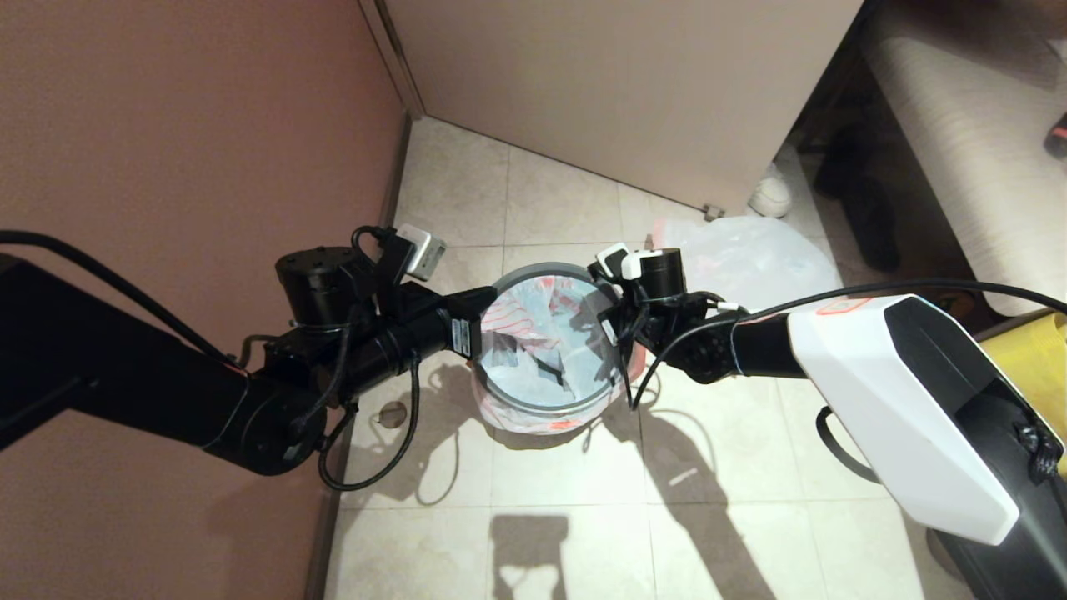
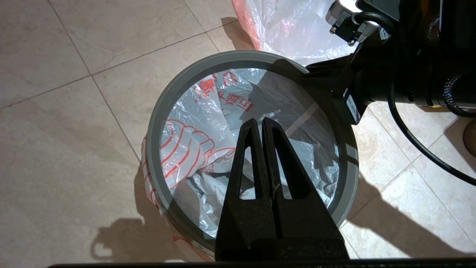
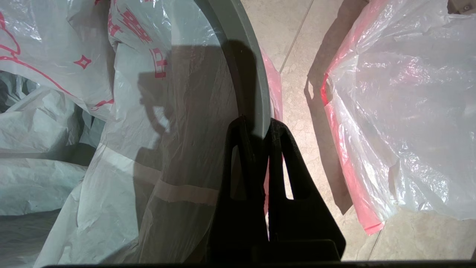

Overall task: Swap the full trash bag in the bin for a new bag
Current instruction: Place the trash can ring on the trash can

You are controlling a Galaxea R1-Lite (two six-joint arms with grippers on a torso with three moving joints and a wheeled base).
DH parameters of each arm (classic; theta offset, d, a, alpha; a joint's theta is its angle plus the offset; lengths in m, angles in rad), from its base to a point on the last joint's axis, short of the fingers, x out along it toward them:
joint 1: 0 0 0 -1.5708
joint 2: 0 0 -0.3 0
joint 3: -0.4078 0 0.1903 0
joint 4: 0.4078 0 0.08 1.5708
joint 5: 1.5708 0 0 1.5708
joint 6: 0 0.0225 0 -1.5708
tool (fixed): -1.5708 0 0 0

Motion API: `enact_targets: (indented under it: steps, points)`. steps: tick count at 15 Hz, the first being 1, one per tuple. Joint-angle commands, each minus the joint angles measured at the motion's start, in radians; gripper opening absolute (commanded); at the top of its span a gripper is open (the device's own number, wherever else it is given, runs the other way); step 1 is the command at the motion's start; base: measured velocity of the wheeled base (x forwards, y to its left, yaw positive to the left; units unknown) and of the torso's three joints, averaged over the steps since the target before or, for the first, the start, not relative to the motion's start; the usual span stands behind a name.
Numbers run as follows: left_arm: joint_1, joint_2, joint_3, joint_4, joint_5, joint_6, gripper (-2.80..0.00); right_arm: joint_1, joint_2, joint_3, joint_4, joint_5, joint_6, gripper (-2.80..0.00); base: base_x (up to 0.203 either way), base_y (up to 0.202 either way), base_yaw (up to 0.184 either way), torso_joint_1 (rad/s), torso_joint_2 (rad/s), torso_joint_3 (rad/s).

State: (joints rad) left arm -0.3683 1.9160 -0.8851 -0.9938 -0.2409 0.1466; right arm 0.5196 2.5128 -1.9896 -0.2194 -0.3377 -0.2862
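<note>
A: Clamping the grey hoop (image 3: 256, 93) is the right gripper (image 3: 260, 124), one finger inside the rim and one outside, with the pink hem of the new bag (image 3: 148, 149) caught there too. In the head view that's the bin's right edge.

B: And the left gripper (image 2: 261, 123)?

A: Fingers pressed together, nothing between them, hanging over the mouth of the bin (image 1: 546, 412) from its left side. Tips sit above the liner; whether they touch it I can't tell.

B: Where's the new bag overall?

A: Inside the bin, red drawing and characters showing, hem folded over the outside, hoop on top of it. Crumpled in the middle, not pushed down flat.

B: Full trash bag (image 1: 750, 258)?

A: Out already, lying on the floor tiles (image 1: 733, 517) just beside the bin, on its right and farther side, near the door (image 1: 617, 92).

B: Risks?

A: Judgement only: the bin is light, so a sideways pull by the right gripper on release could tip it or drag it toward the old bag. If the hoop isn't seated evenly all round, the hem could slip free and the liner sag inside. The left tips could also snag or tear the thin plastic if they go lower.
</note>
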Motion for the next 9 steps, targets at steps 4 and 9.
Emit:
enact_targets:
  steps: [4, 9]
  points:
    - [0.000, 0.002, 0.000, -0.006, -0.002, 0.001, -2.80, 0.008, 0.007, 0.002, 0.002, 0.000, -0.002, -2.80, 0.000, 0.000, 0.000, 0.000, 0.00, 0.000]
    - [0.000, 0.002, -0.002, -0.005, -0.003, 0.001, -2.80, 0.024, -0.009, 0.002, 0.002, -0.002, 0.001, 0.00, 0.000, 0.000, 0.000, 0.000, 0.00, 0.000]
